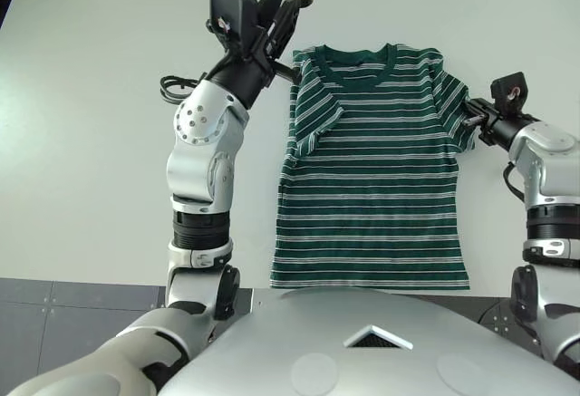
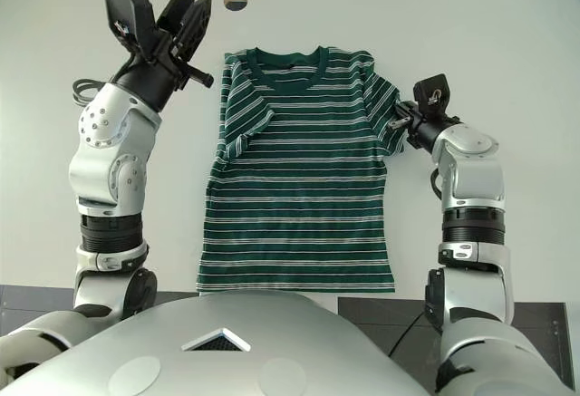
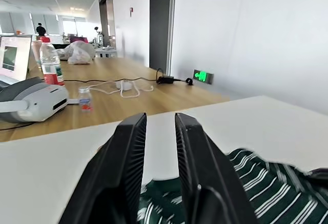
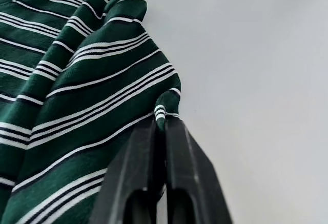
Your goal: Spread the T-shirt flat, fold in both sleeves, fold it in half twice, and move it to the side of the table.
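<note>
On the white table I have the T-shirt lying flat, collar away from me, its left sleeve turned in over the chest. My right gripper is pinched on the hem of the right sleeve, I judge ready to fold it inward. My left gripper hangs lifted just beside the left shoulder, fingers slightly spread and holding nothing, off the cloth.
</note>
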